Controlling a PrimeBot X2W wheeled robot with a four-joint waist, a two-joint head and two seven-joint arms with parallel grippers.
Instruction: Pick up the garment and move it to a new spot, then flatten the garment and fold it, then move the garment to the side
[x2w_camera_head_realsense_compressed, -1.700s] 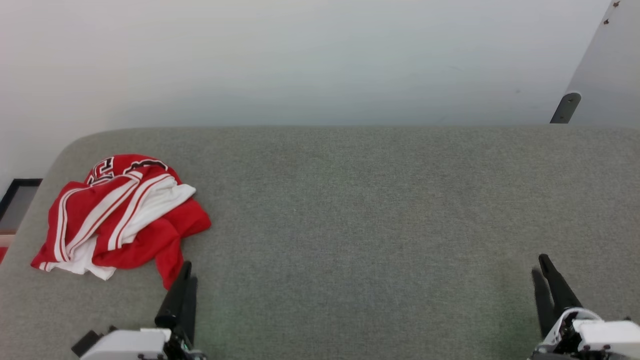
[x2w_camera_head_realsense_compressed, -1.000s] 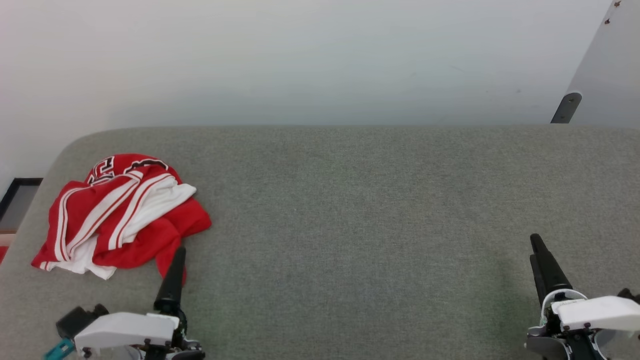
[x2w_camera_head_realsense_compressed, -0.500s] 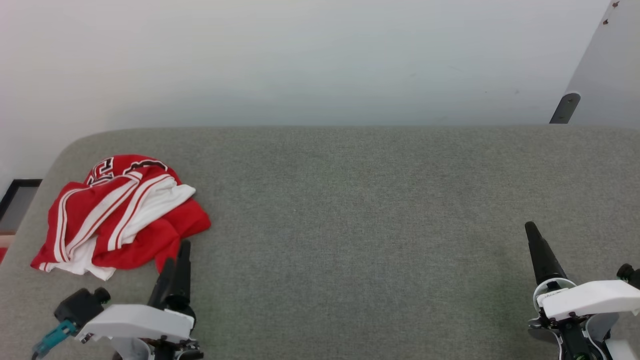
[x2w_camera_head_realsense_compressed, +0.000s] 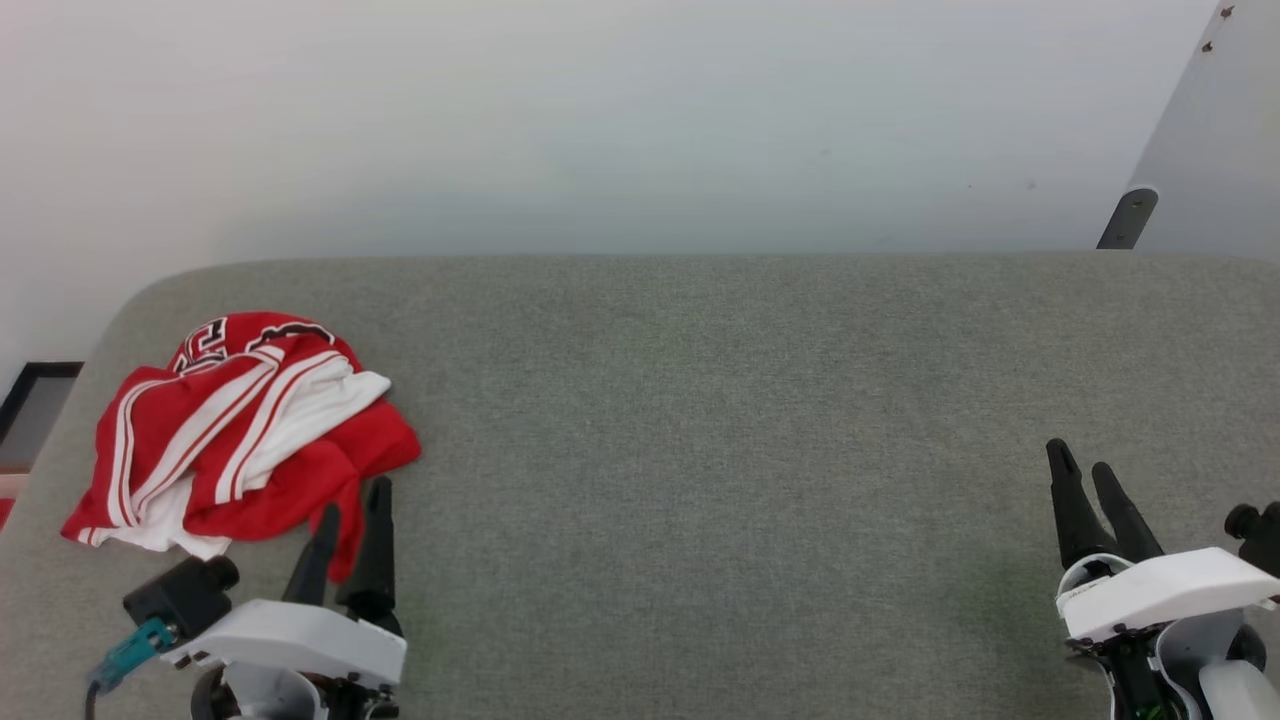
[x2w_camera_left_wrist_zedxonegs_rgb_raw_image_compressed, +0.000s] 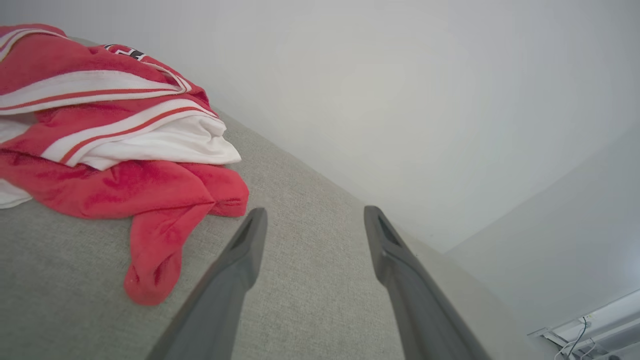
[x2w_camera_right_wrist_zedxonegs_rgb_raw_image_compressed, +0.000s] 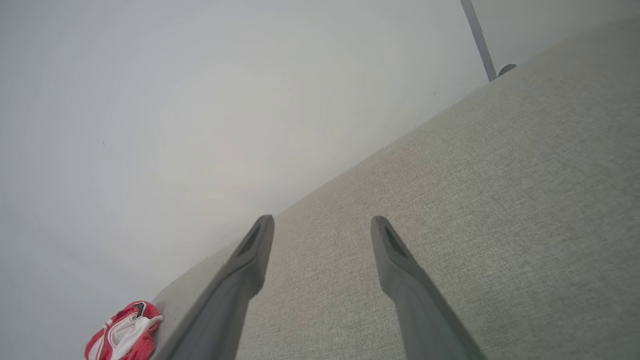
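The garment (x2w_camera_head_realsense_compressed: 240, 435), a red jersey with white panels and striped trim, lies crumpled at the far left of the grey padded table (x2w_camera_head_realsense_compressed: 700, 400). My left gripper (x2w_camera_head_realsense_compressed: 352, 500) stands open just below the garment's lower right flap, nothing between its fingers. In the left wrist view the garment (x2w_camera_left_wrist_zedxonegs_rgb_raw_image_compressed: 110, 145) fills the upper left and a red flap reaches down beside the left finger of my left gripper (x2w_camera_left_wrist_zedxonegs_rgb_raw_image_compressed: 312, 215). My right gripper (x2w_camera_head_realsense_compressed: 1080, 460) is open at the lower right, far from the cloth. The right wrist view shows the garment (x2w_camera_right_wrist_zedxonegs_rgb_raw_image_compressed: 125, 332) small at the bottom left.
A pale wall rises behind the table. A grey panel with a dark bracket (x2w_camera_head_realsense_compressed: 1125, 215) stands at the upper right. The table's rounded left corner (x2w_camera_head_realsense_compressed: 130, 300) lies close to the garment, with a dark framed object (x2w_camera_head_realsense_compressed: 30, 400) beyond it.
Both grippers have risen a little in the head view and gone from mostly open to fully open. The left one has drawn nearer the garment's lower flap. The garment has not moved.
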